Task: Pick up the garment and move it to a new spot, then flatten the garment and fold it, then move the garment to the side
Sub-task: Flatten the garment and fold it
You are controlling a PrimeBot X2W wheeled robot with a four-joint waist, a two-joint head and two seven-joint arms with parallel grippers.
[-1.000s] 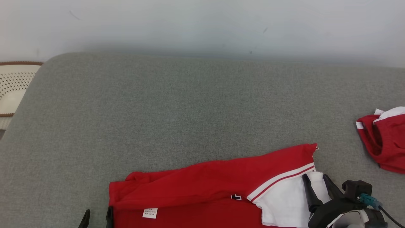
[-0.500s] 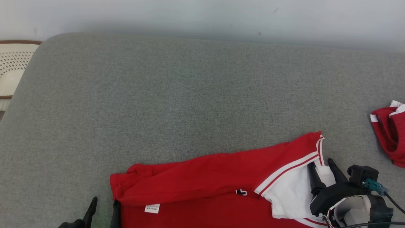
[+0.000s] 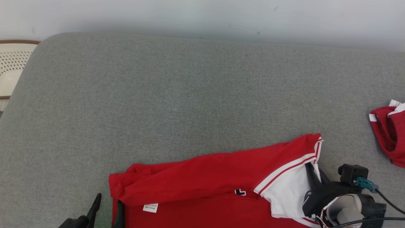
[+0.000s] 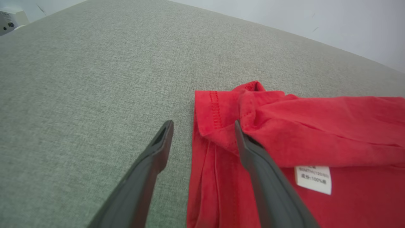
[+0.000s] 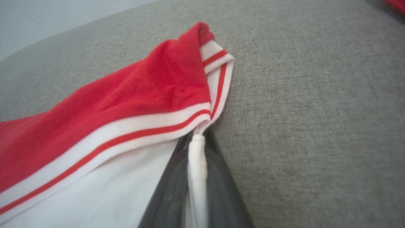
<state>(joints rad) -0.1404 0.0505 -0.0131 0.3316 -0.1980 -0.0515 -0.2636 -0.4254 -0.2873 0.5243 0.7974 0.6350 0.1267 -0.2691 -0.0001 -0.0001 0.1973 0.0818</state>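
Garment (image 3: 205, 177) lies partly doubled over at the near edge of the grey cushion (image 3: 190, 95), right gripper (image 5: 196, 136) clamped on its white sleeve edge, left gripper (image 4: 203, 125) spread wide astride the red hem corner; folding appears unfinished, side placement outstanding.
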